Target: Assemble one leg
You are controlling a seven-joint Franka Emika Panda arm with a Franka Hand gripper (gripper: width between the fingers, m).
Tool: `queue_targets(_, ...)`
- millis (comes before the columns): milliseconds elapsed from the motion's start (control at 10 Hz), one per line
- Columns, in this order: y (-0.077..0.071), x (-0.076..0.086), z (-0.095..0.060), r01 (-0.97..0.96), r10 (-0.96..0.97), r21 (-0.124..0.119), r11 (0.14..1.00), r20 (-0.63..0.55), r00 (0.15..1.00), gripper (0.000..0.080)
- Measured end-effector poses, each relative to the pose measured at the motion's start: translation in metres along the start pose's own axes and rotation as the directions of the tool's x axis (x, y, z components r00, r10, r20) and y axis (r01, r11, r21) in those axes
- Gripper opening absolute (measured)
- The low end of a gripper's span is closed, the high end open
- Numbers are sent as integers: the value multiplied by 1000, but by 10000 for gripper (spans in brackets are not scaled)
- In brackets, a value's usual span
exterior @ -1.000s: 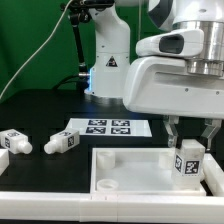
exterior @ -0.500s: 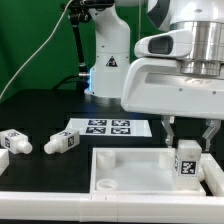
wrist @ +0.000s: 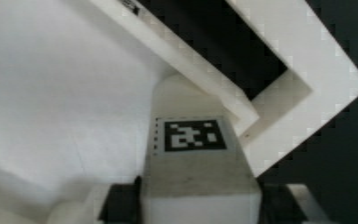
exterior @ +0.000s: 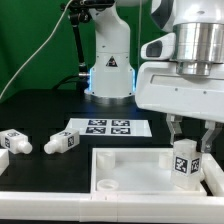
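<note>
White plastic tagged leg (exterior: 184, 162) sits pinched in my gripper (exterior: 188, 143), its bottom hidden behind the white tray panel (exterior: 130, 172) rim. It tilted slightly since before.

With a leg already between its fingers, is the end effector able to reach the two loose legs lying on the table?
Probably not yet. The end effector is shut on a leg over the white panel. The two loose legs lie uncovered on the exterior view's left, but the held leg must be released first.

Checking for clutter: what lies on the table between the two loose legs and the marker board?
Nothing: in the exterior view, the right loose leg overlaps the edge of the marker board.
</note>
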State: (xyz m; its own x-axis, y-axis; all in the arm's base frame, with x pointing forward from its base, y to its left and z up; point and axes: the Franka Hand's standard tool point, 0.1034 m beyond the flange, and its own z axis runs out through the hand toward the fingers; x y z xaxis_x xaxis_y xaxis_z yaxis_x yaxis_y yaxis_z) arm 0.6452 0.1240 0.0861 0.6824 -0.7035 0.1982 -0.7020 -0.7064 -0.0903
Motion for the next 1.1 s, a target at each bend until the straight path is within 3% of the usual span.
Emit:
queue_targets(200,-2,3,1,-187,187,-25,982,-2,982,282)
queue_targets(500,-1,3,1,-255,255,-27,967,2,967,282)
queue_targets(600,-1,4,1,-216,216,-27,976,2,976,509)
queue_targets(700,-1,4,1,-154,154,-27,988,3,988,509)
queue_targets(800,-2,3,1,-57,57,-24,998,5,998,609)
queue_targets(900,-3,2,1,68,-68,-23,997,7,998,641)
queue_targets(1100,-3,3,1,289,-289,-20,957,11,957,641)
